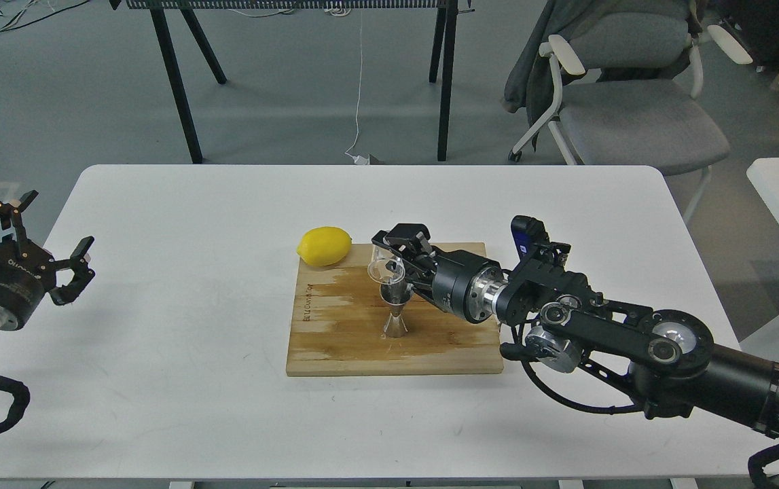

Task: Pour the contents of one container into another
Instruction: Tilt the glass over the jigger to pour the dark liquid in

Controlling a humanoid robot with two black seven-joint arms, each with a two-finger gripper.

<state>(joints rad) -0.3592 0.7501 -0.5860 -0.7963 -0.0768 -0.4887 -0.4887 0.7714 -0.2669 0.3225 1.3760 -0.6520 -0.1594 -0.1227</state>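
Pouring is judged to be the step in hand. In the head view, the right gripper (394, 257) is clamped on the cup (385, 267), which is tilted over the jigger (395, 310) standing upright on the board (335, 339). The cup's lip should be kept centred above the narrow mouth and tipped slowly, so nothing is spilled or knocked. The left gripper (48, 252) is held apart, idle, well away beside the table (158, 272). Contents cannot be made out.

A line of small dark lettering is being shown along the left edge of the wooden cutting board (335, 326), but it cannot be read; white markings on the left gripper (56, 255) housing are likewise illegible.
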